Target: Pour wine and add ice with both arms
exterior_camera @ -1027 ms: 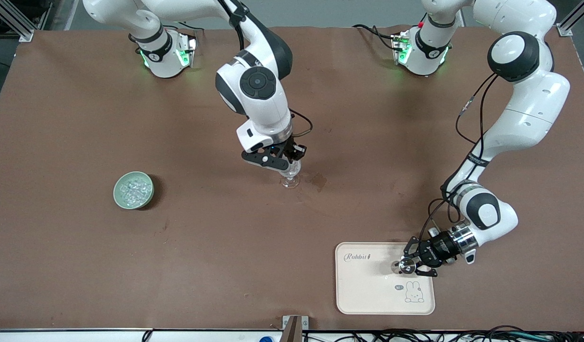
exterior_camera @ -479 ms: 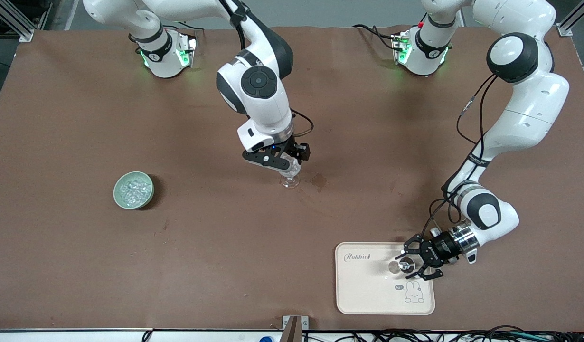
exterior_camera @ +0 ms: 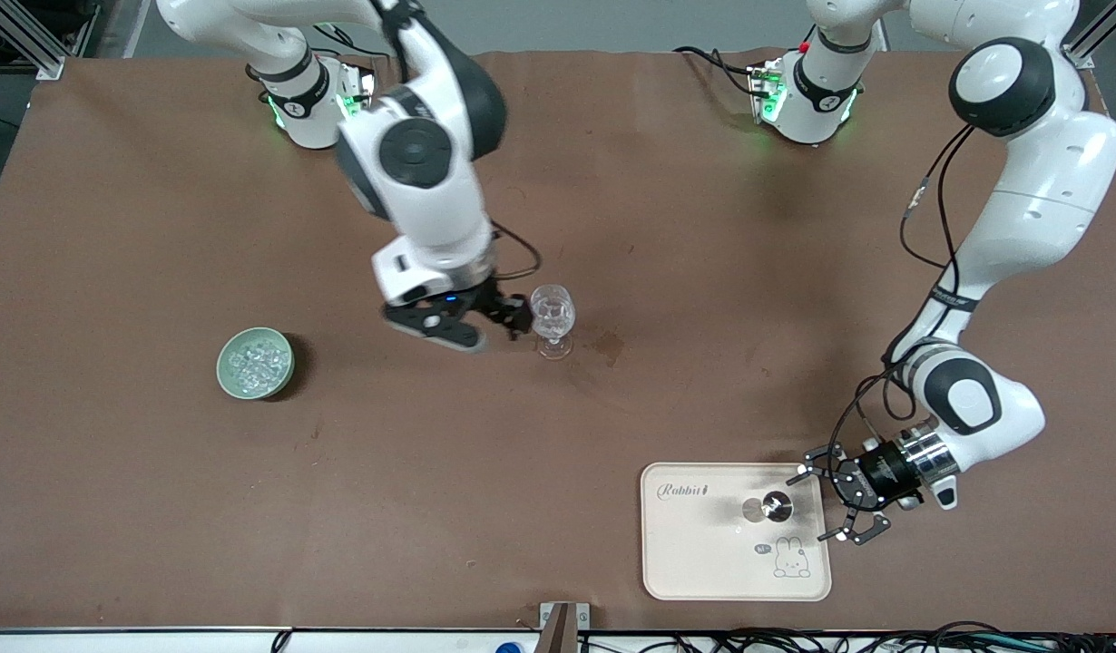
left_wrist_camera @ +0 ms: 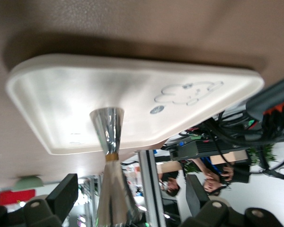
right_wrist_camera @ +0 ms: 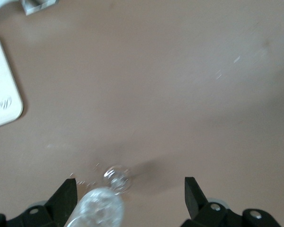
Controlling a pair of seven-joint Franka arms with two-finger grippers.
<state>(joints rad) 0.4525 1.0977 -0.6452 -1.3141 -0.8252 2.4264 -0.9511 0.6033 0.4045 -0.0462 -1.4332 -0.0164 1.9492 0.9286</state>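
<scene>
The right gripper (exterior_camera: pixel 481 324) has let go of ice over the glass (exterior_camera: pixel 553 313) and drawn away from it toward the bowl (exterior_camera: pixel 255 363), its fingers spread with nothing between them; a second ago it sat right over the glass; the glass now stands free and upright on the table (exterior_camera: pixel 159 508), its stem vertical and its mouth up, with small clear pieces in it. The left gripper (exterior_camera: pixel 839 508) has backed off the silver jigger (exterior_camera: pixel 768 508), which it was closed around a second ago; it now hangs at the tray's (exterior_camera: pixel 703 562) edge toward the left arm's end of the table, fingers wide apart.

The jigger stands upright on the tray, clear of the gripper; in the left wrist view it (left_wrist_camera: pixel 107 135) rises from the tray (left_wrist_camera: pixel 47 99) between the open fingers (left_wrist_camera: pixel 64 194). The ice (exterior_camera: pixel 253 361) lies heaped in the bowl, well apart from the glass toward the right arm's end of the table; nothing stands between bowl and glass but the right gripper. A dark stain (exterior_camera: pixel 607 345) marks the table just beside the glass. In the right wrist view the glass (right_wrist_camera: pixel 104 203) shows between the spread fingers (right_wrist_camera: pixel 66 196).
</scene>
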